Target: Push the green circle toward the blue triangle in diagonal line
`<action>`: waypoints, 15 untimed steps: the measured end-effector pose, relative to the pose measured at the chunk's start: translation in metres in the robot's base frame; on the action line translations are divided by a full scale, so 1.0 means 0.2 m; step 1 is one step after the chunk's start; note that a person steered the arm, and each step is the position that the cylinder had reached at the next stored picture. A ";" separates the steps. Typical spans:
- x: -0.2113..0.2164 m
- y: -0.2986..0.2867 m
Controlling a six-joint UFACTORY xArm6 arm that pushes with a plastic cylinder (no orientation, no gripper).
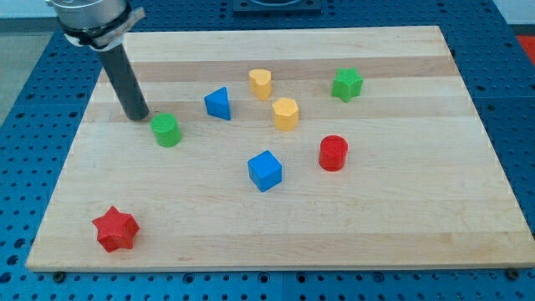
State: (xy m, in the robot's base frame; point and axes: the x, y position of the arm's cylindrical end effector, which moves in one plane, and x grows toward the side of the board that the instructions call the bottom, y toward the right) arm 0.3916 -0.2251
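Note:
The green circle [166, 130] stands on the wooden board at the view's left of centre. The blue triangle [217, 103] stands up and to the right of it, a short gap away. My tip [136, 116] rests on the board just up and to the left of the green circle, very close to it; I cannot tell if they touch. The dark rod rises from the tip toward the view's top left.
Two yellow blocks [260, 83] [285, 113] stand right of the blue triangle. A green star [346, 84] is at upper right, a red cylinder [333, 153] and a blue cube [265, 170] near centre, a red star [114, 229] at lower left. The board's left edge [58, 180] is near.

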 end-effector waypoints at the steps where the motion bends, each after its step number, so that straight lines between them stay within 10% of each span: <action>1: 0.16 -0.13; 9: 0.20 0.23; 15: 1.09 -0.19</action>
State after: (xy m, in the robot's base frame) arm 0.6099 -0.2624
